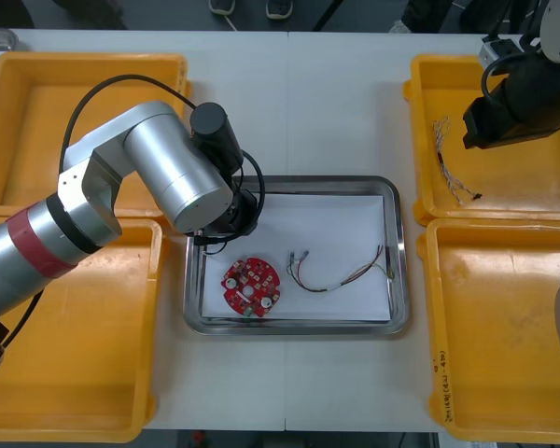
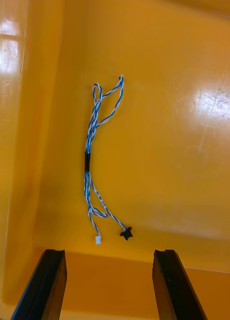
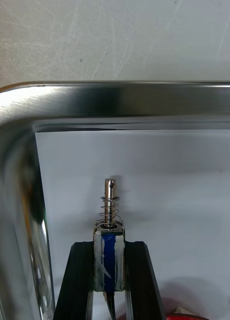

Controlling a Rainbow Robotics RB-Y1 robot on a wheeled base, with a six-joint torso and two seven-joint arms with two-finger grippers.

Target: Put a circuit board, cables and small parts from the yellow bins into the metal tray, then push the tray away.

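Note:
My left gripper (image 3: 109,252) is shut on a small metal part (image 3: 109,225) with a blue band, a spring and a pin. It hovers just above the white inside of the metal tray (image 3: 125,97), near a corner. In the front view the left arm (image 1: 168,173) covers the tray's (image 1: 399,280) far left corner. A round red circuit board (image 1: 251,287) and a thin cable (image 1: 341,271) lie in the tray. My right gripper (image 2: 109,282) stands open above the far right yellow bin (image 1: 420,140), a short way from a twisted blue and white cable (image 2: 97,160) on its floor.
The same blue and white cable (image 1: 451,168) lies near the left wall of the far right bin. The near right bin (image 1: 504,420) and both left bins (image 1: 19,93) flank the tray. Bare table lies beyond the tray's far rim.

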